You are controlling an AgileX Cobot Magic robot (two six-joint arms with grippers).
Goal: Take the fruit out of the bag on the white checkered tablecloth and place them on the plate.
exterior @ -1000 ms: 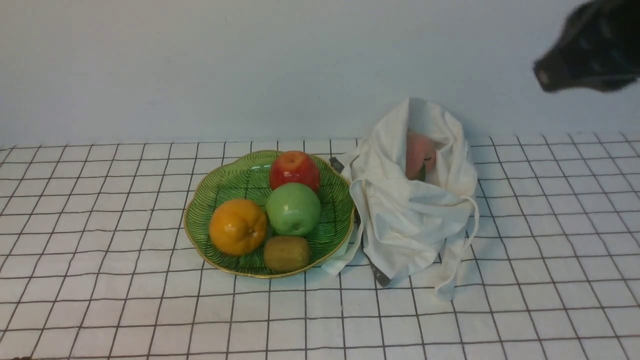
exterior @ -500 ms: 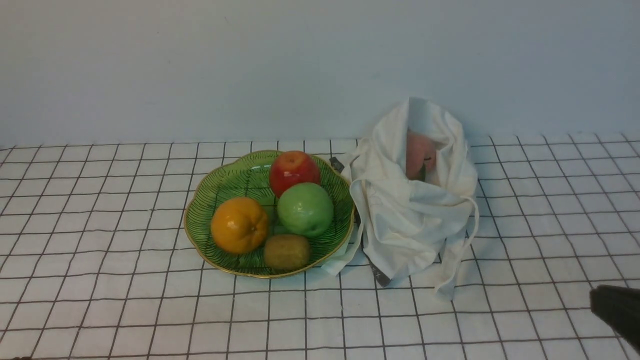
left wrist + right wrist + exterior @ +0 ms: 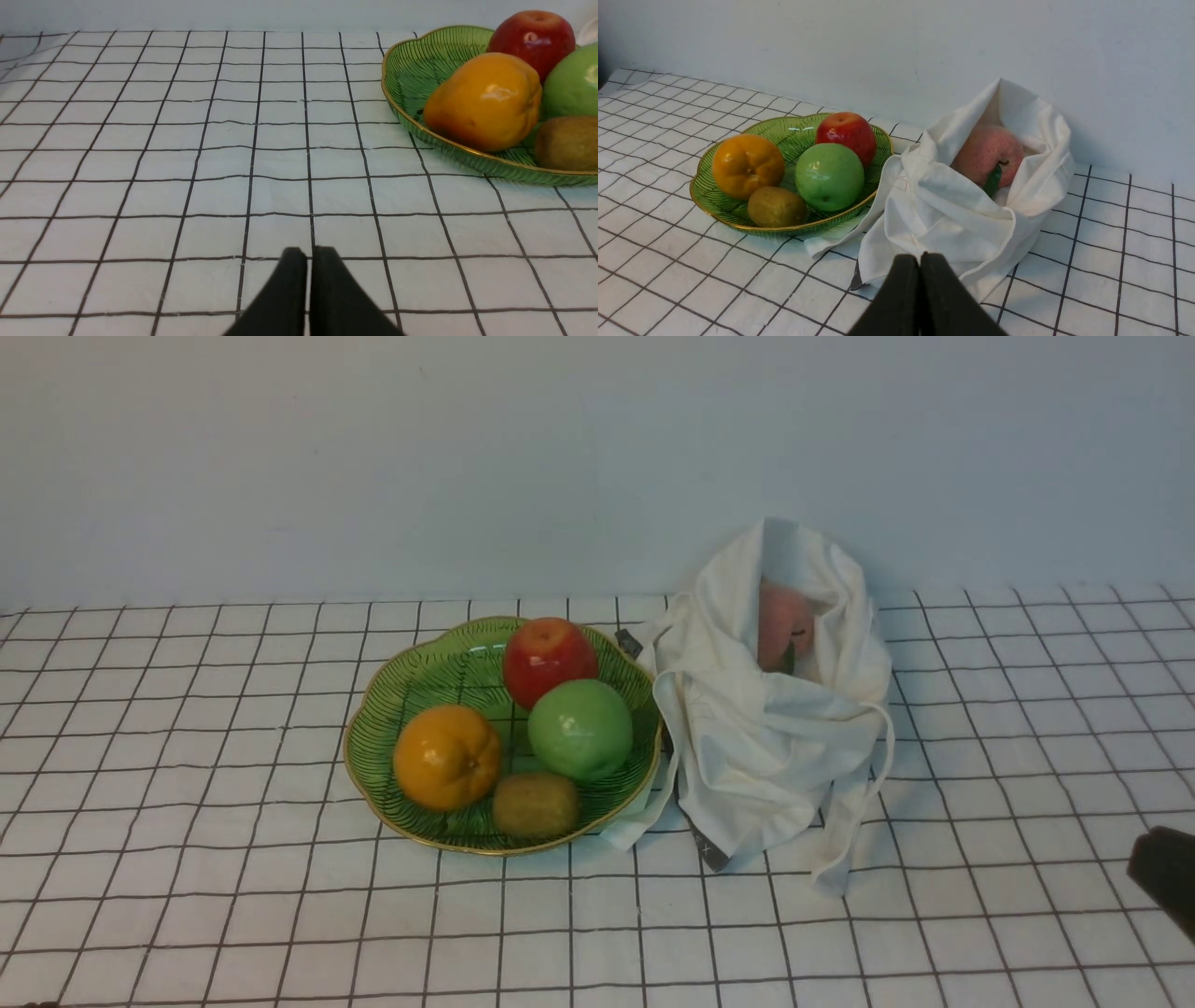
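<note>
Fruit filled the green plate (image 3: 439,681), left of the cloth bag (image 3: 766,737), while the pink peach (image 3: 784,625) lay in the bag's mouth. From left, the left gripper (image 3: 310,254) had its tips together; the orange (image 3: 447,757), kiwi (image 3: 536,806), red apple (image 3: 550,663) and green apple (image 3: 581,729) shared the plate; the right gripper (image 3: 923,261) was closed.

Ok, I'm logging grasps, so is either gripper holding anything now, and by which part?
Nothing is held: the left gripper and right gripper are both shut with no fruit between their fingertips.
</note>
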